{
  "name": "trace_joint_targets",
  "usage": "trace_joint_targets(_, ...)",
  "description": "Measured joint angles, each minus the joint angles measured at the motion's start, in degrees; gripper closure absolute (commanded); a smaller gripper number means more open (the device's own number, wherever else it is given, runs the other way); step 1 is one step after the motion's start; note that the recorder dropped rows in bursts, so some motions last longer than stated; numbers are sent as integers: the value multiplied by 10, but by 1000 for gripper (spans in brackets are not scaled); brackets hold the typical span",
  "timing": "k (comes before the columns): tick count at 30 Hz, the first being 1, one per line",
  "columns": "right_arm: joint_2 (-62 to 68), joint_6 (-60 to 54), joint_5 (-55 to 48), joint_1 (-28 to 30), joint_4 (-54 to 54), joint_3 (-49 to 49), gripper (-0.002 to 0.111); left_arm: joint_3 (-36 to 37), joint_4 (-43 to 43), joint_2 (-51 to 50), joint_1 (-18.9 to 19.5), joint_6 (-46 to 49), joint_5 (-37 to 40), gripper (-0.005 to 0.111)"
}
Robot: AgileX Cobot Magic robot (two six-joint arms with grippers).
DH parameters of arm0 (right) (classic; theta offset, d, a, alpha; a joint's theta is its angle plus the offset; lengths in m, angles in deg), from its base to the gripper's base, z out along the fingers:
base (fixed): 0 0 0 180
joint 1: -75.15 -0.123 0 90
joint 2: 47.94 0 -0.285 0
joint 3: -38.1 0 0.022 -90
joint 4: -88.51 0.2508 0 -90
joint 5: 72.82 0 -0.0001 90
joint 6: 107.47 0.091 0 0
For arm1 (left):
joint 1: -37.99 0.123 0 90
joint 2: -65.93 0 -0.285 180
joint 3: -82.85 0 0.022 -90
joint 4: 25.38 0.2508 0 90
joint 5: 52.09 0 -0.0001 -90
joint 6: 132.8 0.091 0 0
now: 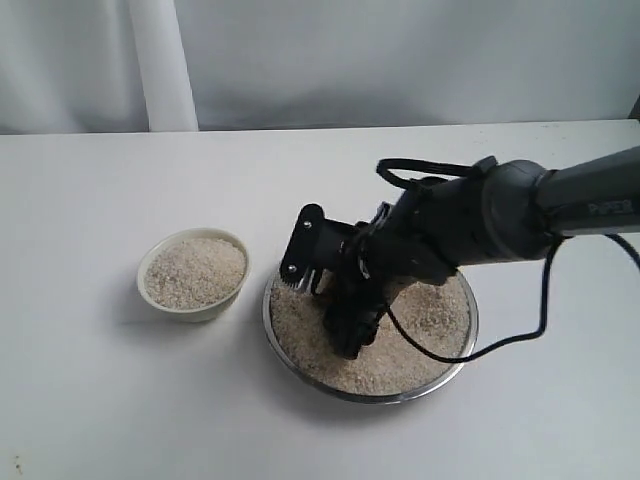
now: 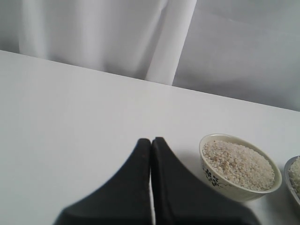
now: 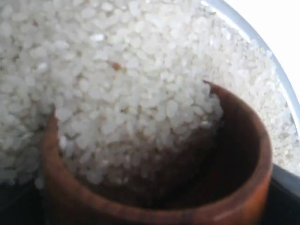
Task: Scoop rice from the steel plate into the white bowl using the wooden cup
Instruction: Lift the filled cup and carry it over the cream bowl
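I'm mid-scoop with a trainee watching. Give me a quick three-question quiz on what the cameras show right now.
1. True or false: the white bowl already holds rice.
2. The wooden cup has its mouth: A) dug into the rice in the steel plate; B) over the white bowl; C) lying empty beside the plate.
3. Fill in: the left gripper has its jaws ____.
Key: 1 true; 2 A; 3 shut.
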State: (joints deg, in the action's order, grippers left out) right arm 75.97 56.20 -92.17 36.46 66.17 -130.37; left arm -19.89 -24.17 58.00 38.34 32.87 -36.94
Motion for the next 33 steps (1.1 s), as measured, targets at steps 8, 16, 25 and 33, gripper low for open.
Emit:
trace_joint_targets(8,-74,2,116,30,65,107,108,0,0,0,0,0,0,107)
trace_joint_targets(16,-186,2,168,30,92,107,108,0,0,0,0,0,0,107)
trace_joint_targets(25,-181,15,61,21,93,-12,108,0,0,0,0,0,1,107)
trace_joint_targets(33,-89,15,-54,-38,75,-206,108,0,0,0,0,0,1,107)
